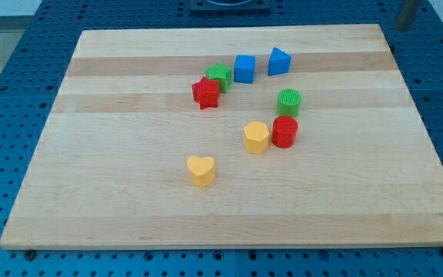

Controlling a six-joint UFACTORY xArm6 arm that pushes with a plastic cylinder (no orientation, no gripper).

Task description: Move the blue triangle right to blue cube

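Note:
The blue cube (244,68) sits on the wooden board (129,200) near the view's top, a little right of centre. The blue triangle (278,61) stands just to its right, a small gap apart. A dark blurred rod shows at the view's top right corner, beyond the board's edge. My tip (402,28) is far to the right of both blue blocks and touches nothing.
A green star (220,75) touches the blue cube's left side, and a red star (205,93) sits below-left of it. A green cylinder (288,102) stands above a red cylinder (284,131). A yellow hexagon (256,138) is left of the red cylinder. A yellow heart (201,171) lies lower left.

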